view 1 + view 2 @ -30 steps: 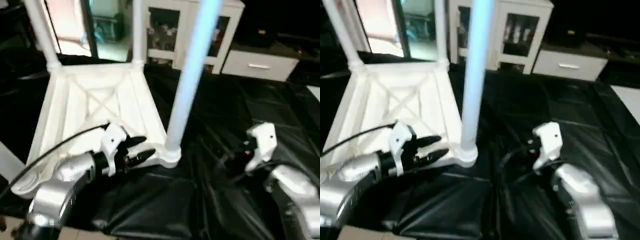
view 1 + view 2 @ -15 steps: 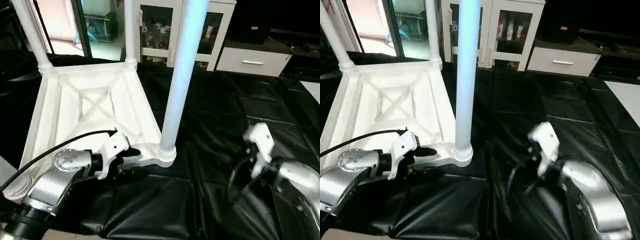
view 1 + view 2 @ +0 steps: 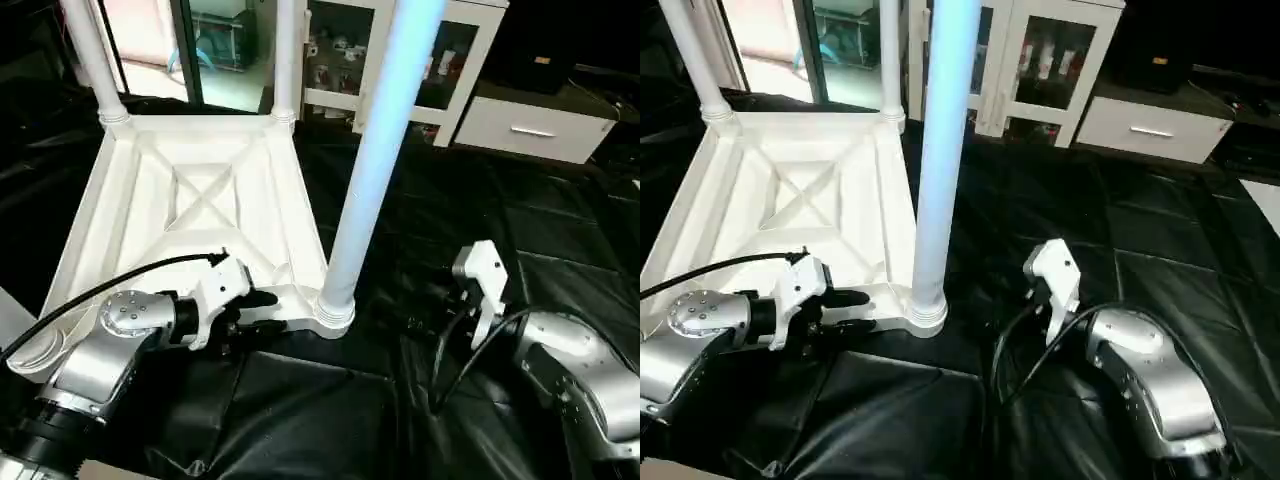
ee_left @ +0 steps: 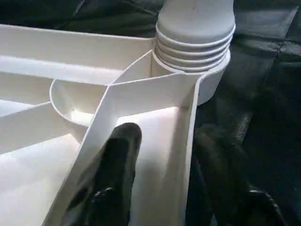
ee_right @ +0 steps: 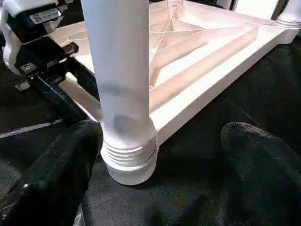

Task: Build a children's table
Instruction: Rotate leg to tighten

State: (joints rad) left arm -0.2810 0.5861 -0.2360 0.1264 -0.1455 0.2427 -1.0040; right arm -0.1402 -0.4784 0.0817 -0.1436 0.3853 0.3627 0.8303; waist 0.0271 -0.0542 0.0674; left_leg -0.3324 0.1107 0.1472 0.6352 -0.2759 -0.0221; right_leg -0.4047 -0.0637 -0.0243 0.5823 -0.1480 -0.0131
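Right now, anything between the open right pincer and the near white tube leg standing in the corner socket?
Nothing visible. The right pincer faces the white tube leg directly, fingers spread either side, with bare black sheet between.

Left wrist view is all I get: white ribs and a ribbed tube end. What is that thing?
Observer: It's a children's table, lying upside down on a black-sheeted work table.
Operator: And the tube?
Observer: That's the near leg, standing tall in its corner socket. A far-left leg and a far-right leg stand too.
Operator: Where's the other arm?
Observer: The right gripper is open by the near leg's base, not touching it.
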